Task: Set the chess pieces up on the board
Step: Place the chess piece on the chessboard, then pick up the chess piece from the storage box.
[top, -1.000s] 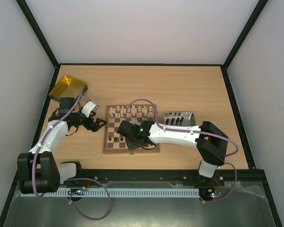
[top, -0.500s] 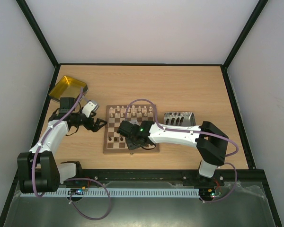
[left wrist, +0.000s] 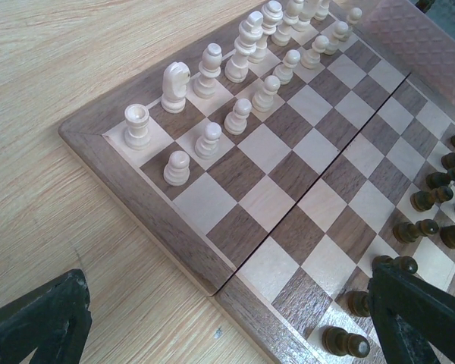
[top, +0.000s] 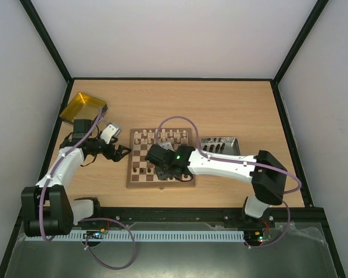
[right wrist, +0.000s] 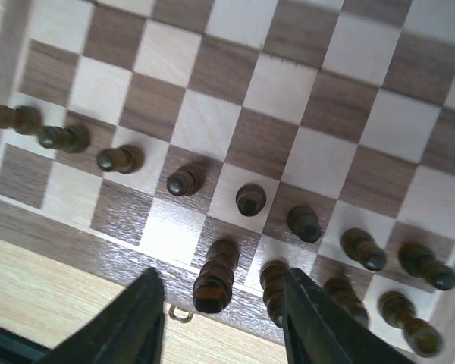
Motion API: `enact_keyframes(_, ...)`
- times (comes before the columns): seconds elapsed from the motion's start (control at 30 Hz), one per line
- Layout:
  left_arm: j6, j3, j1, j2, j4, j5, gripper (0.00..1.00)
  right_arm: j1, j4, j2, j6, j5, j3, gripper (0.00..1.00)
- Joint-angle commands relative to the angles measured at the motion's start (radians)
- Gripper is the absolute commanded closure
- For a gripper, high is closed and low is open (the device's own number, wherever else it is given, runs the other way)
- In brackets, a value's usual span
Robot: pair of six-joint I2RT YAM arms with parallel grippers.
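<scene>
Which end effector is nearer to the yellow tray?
Left. The left end effector hangs beside the board, near the yellow tray; the right end effector is over the dark pieces.

The scene is lit brightly and evenly from above, and only short, soft shadows are cast on the worktop. The overhead view is rendered sharp. In the left wrist view the cream chess pieces are shown crisply, while the near black fingers are blurred. In the right wrist view the dark chess pieces are slightly softened by blur.
</scene>
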Motion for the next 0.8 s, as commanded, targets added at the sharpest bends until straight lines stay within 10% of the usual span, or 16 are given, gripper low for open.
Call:
enact_keyframes(0.0,0.019,-0.011,-0.003,0.008,-0.017,0.016,0.01,-0.019,-0.061,-0.102,0.018,0.107,0.055,0.58)
enact_keyframes(0.43,0.022,-0.009,-0.005,0.018,-0.016,0.02,0.01,-0.725,-0.002,-0.389,-0.046,0.021,-0.241,0.61)
enact_keyframes(0.77,0.022,-0.01,-0.006,0.017,-0.016,0.021,0.01,-0.929,0.071,-0.296,-0.086,-0.095,-0.276,0.65)
